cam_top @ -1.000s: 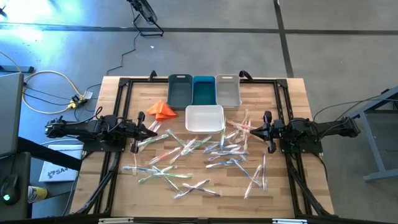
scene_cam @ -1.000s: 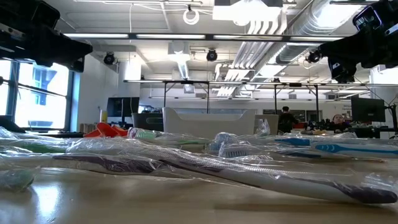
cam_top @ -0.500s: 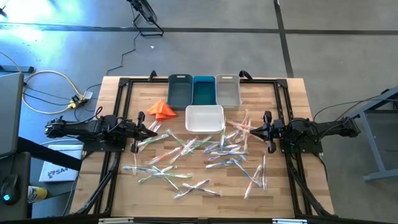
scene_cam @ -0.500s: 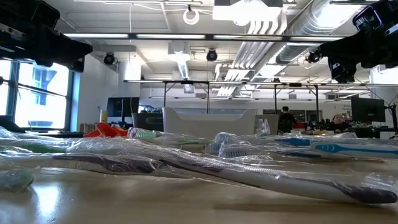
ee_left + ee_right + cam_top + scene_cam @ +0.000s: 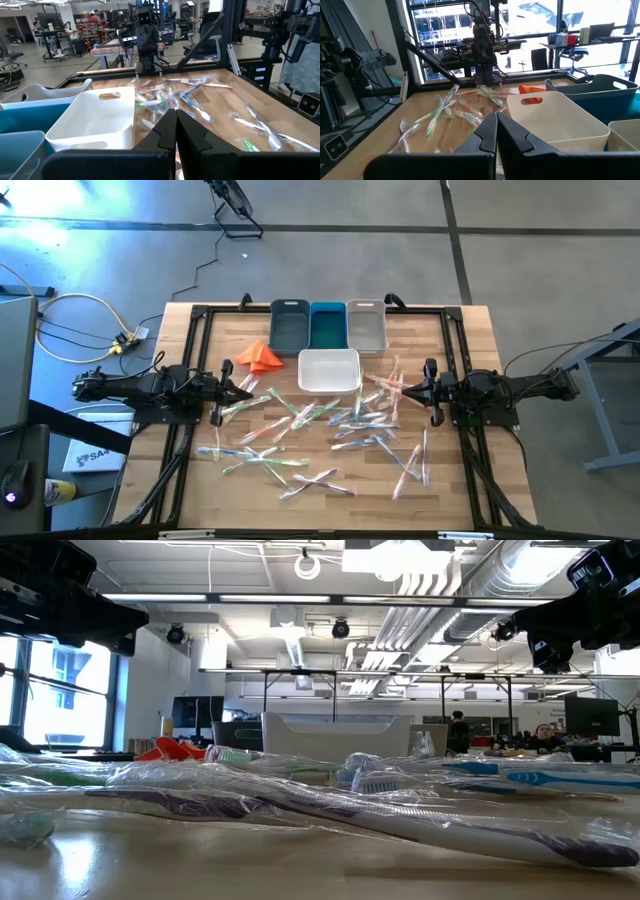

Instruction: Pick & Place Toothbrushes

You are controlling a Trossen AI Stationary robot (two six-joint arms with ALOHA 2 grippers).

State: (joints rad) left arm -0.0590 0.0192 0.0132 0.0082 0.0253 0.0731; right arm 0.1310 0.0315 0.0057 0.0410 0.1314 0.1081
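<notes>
The left tool hung above the worktop's left side with its two fingers pressed together and nothing between them; the right tool mirrored it on the right side, likewise pressed together and empty. Both pointed inward at each other across the middle, a posture that looked like a rest or ready pose, so by my reading no pick had yet begun.

Between and in front of the two tools lay the toothbrushes, a loose scatter of wrapped sticks with green, blue, pinkish and whitish handles, crossing one another on the wooden worktop. None was in any bin. Their scatter probably served to make each pick a separate problem.

Just behind the scatter, centred between the arms, stood an empty white bin with a slot handle, near enough for either arm to reach, so it seemed the likely first target. Behind it, in a row touching side by side along the far edge, stood a dark grey-blue bin, a teal bin and a pale grey bin, possibly for sorting by colour. An orange folded cloth lay left of the white bin, near the left tool.

No readable writing showed on the wrappers or bins; a box on the floor left of the worktop bore print too small to read.
</notes>
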